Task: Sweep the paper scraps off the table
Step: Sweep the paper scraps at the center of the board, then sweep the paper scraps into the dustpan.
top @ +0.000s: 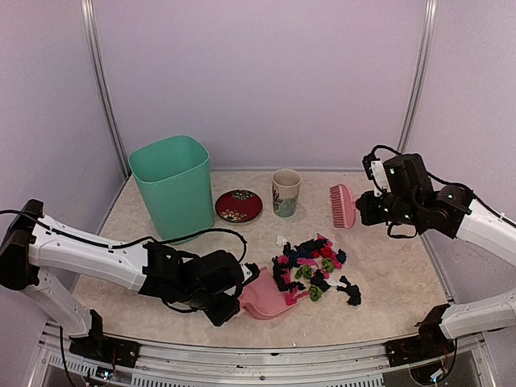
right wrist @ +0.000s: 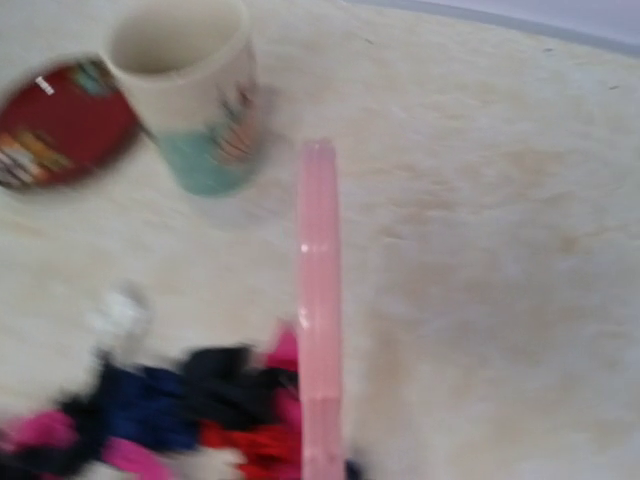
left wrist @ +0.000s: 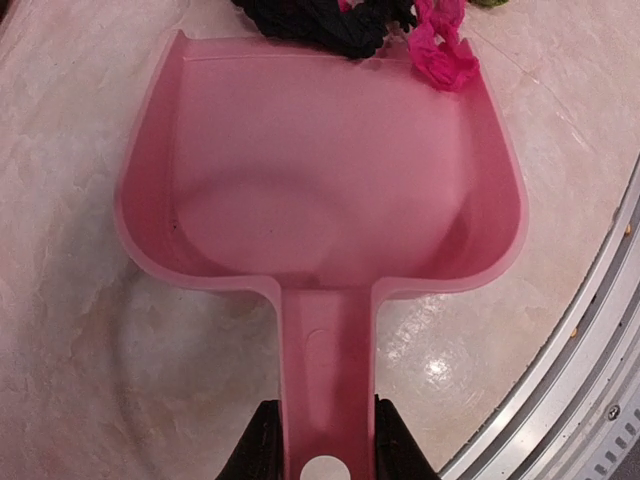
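The paper scraps (top: 310, 270) lie in a loose heap on the table (top: 387, 278), toward its front middle. They are mostly black, with pink, red, green and blue bits, and one white piece sits a little apart at the back. The left fingers (left wrist: 258, 450) pinch the handle of a pink dustpan (top: 264, 298). It lies flat on the table with its open mouth against the left edge of the heap, and a pink scrap and some black ones rest at its lip. The right fingers (top: 367, 210) are pressed onto a pink brush (top: 343, 205), held to the right of the cup (top: 285, 192), behind the heap and apart from it. A green bin (top: 172, 187) and a red plate (top: 239, 205) stand at the back left.
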